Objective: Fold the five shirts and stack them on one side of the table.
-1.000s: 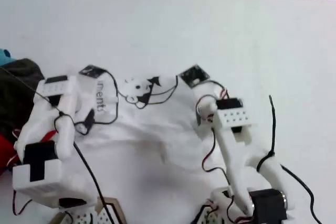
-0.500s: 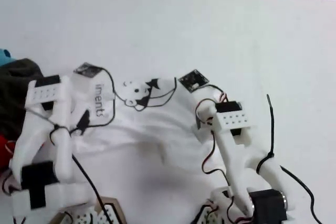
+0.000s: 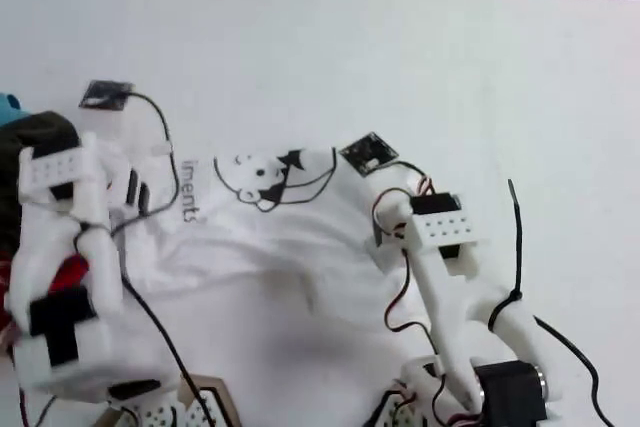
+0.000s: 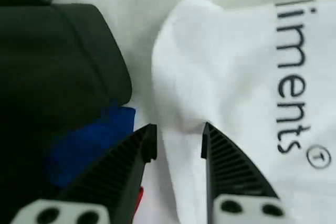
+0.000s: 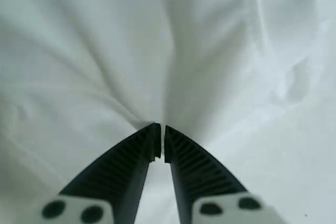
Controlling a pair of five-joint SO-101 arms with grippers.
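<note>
Across the white table [image 3: 300, 37] lies one white shirt [image 3: 280, 277], spread open and rumpled near the middle, with a black cartoon drawing and a line of lettering printed on it. At the table's left edge sits one heap of clothes [image 3: 30, 147] in which three colours can be counted: a dark piece on top, a patch of red [image 3: 68, 272] lower down and a bit of blue [image 3: 8, 104] at the far end. How many garments the heap holds cannot be told.

Two arms stand at the near side of the table. One is the left arm [image 3: 60, 277], which leans over the shirt's left edge, just beside the heap. The other is the right arm [image 3: 450, 267], which reaches onto the shirt's right side.

On the left wrist view, the left fingers [image 4: 149, 140] stand apart, with a raised fold of the shirt's edge lying in the gap between them; the dark piece and the blue piece lie close beside that fold. On the right wrist view, the right fingers [image 5: 152, 142] are pressed together on a pinched ridge of the white shirt, with creases running out from the pinch.
</note>
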